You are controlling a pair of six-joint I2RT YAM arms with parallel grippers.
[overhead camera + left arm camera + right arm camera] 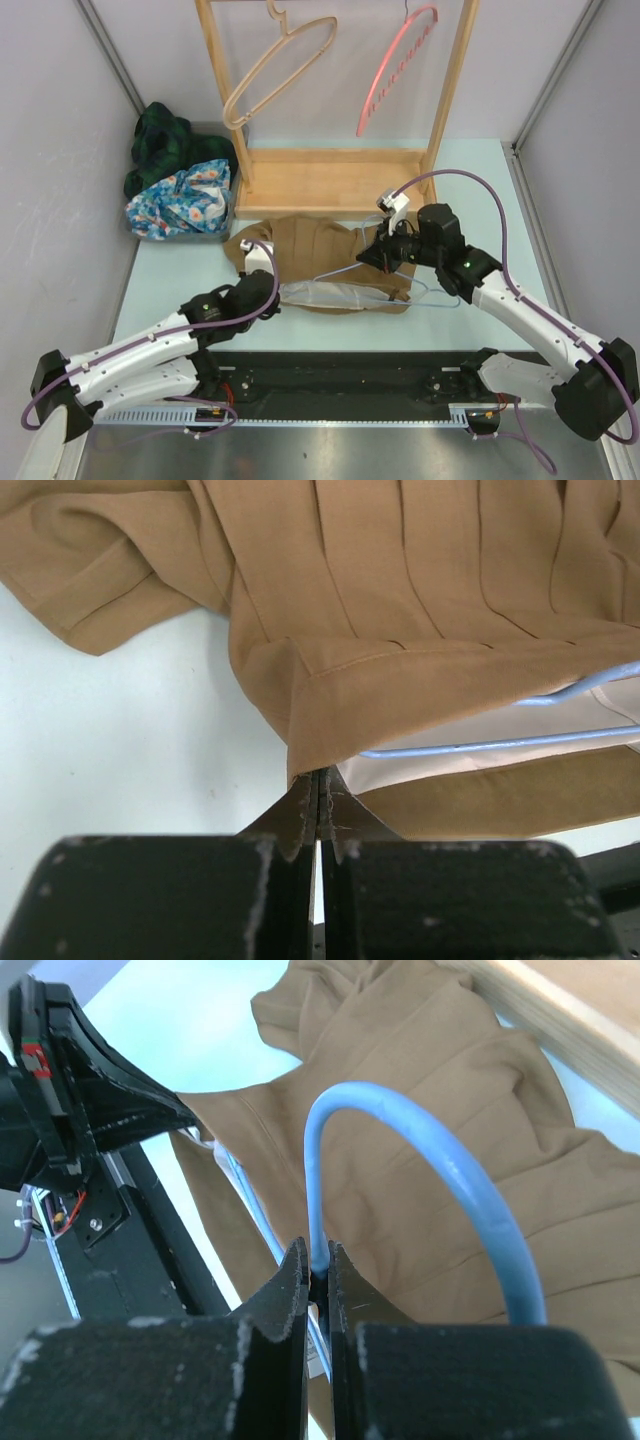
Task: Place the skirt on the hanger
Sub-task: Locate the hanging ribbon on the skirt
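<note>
The tan pleated skirt (310,245) lies flat on the table in front of the wooden rack. A pale blue wire hanger (432,297) lies partly inside its open waist, and its wire (480,744) shows between the fabric layers. My left gripper (276,292) is shut on the skirt's waistband corner (320,730), the jaws pressed together on the cloth edge. My right gripper (378,256) is shut on the stem of the hanger's hook (455,1175), just above the skirt (420,1110). The left gripper (90,1090) shows dark at the left of the right wrist view.
A wooden rack (335,180) stands at the back, with a beige hanger (280,70) and a red hanger (395,70) on its rail. A pile of green and blue patterned clothes (178,190) sits at the back left. Grey walls close in both sides.
</note>
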